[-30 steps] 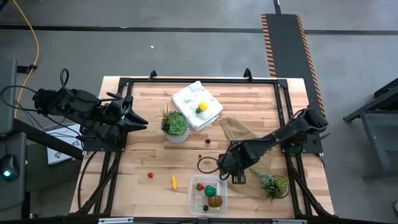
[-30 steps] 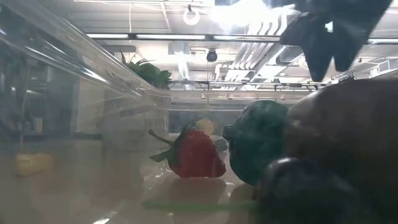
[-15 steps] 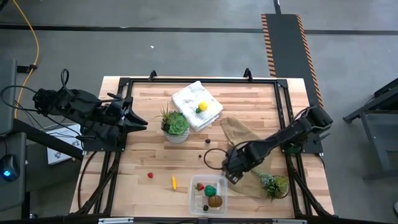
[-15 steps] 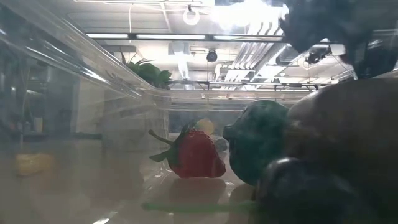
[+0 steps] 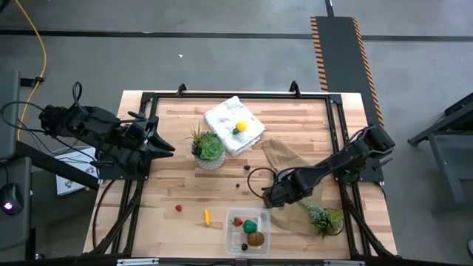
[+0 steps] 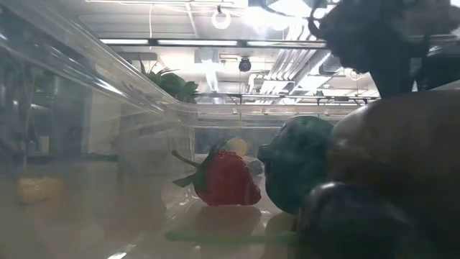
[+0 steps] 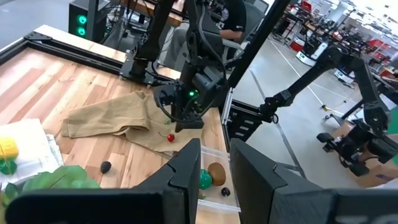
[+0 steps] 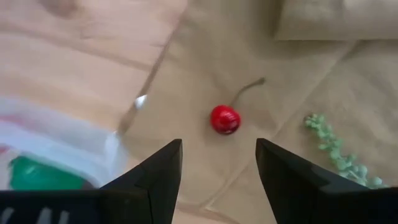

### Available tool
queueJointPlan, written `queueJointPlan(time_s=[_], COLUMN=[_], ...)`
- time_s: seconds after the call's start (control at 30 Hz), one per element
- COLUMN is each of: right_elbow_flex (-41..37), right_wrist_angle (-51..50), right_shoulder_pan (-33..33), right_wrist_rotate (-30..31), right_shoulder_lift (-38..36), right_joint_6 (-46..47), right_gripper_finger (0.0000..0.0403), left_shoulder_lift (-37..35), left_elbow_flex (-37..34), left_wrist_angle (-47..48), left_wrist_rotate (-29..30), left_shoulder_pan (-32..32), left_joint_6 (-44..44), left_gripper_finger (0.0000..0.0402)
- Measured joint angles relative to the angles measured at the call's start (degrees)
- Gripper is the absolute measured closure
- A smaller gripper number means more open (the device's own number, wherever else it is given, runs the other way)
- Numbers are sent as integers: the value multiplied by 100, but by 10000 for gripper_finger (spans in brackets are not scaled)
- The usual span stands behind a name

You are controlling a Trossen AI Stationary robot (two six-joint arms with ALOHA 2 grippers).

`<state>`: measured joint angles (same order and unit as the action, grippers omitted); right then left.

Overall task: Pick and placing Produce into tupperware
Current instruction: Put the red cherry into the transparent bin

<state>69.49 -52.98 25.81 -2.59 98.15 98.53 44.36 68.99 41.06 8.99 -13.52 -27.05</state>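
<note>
On my pale wooden table (image 5: 177, 159) the right gripper (image 5: 272, 198) hovers spread and empty over a small red cherry (image 8: 224, 119), just beside the clear plastic tupperware (image 5: 230, 230), my left gripper (image 5: 164, 143) parted, empty

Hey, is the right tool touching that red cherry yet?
Apart. In the right wrist view the red cherry lies on the tan cloth beyond the open right tool, with cloth showing between them.
</note>
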Motion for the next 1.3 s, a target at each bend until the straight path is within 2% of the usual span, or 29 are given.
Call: queueJointPlan(time_s=[0.27,0.5,0.7,1.3], right_elbow_flex=[-484,-726,-1042,-1042], right_wrist_angle=[764,885,1462,1366], right_shoulder_pan=[126,121,121,-18], right_wrist_rotate=[48,52,-66,4], right_shoulder_lift=[0,0,2,15], right_joint_6=[497,558,568,459], right_gripper_finger=[208,208,208,208], left_shoulder_lift=[2,2,2,2], left_elbow_flex=[0,0,0,0], left_wrist_angle=[81,83,88,90], left_wrist_rotate=[0,0,0,2], left_shoulder_pan=[0,0,0,0], left_joint_6=[7,-21,-28,-46], left_gripper_finger=[325,325,325,325])
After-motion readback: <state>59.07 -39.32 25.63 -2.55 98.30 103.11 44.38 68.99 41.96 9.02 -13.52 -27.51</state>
